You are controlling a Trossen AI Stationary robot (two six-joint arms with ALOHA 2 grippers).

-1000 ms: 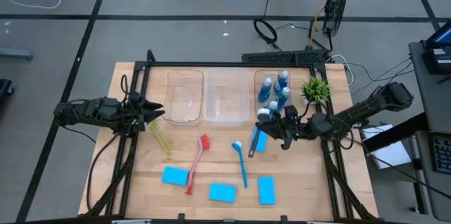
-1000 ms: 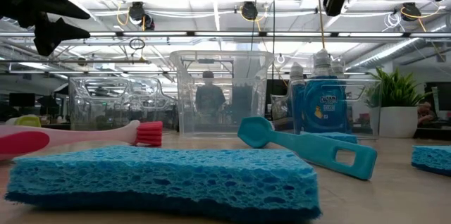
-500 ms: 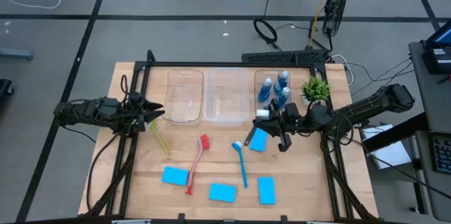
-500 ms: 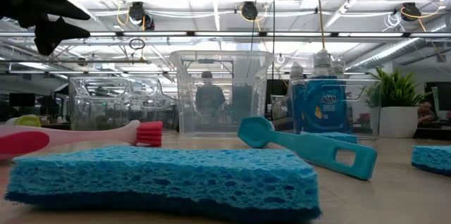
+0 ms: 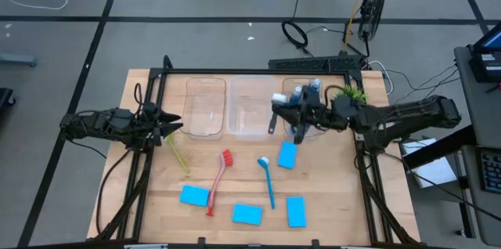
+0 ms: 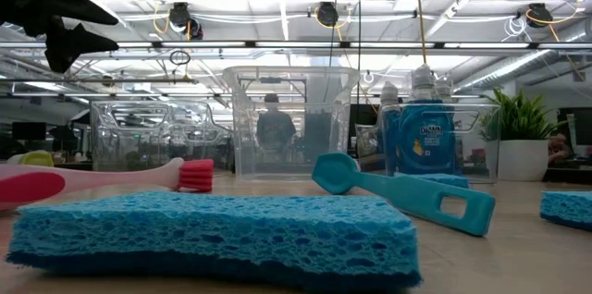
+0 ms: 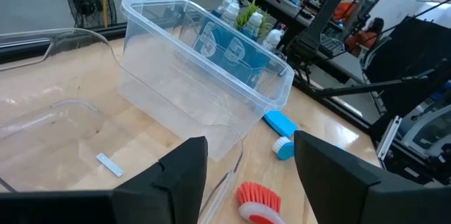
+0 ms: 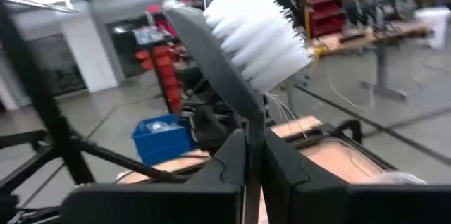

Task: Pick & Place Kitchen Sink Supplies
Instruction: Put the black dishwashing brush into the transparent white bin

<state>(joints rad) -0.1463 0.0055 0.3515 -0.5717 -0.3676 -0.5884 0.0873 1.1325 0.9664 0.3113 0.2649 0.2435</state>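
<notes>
Wooden counter (image 5: 235, 194): right gripper (image 5: 291, 116), clenched on grey brush (image 8: 243, 48), hovers over right bin; thin handle could pivot and miss; left gripper (image 5: 174, 126) released, idle beside left bin (image 5: 205, 108).

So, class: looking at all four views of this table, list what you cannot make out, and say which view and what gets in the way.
- Grey brush: right wrist view shows bristles, head and some handle; the gripped part is hidden between the right gripper's shut jaws.
- Bottles: high view, the right arm covers them, so no count.
- Right gripper: low view, cut off by the top edge.
- Yellow-green brush: high view, its head is hidden under the left gripper.
- Person: low view, blurred through the middle bin.
</notes>
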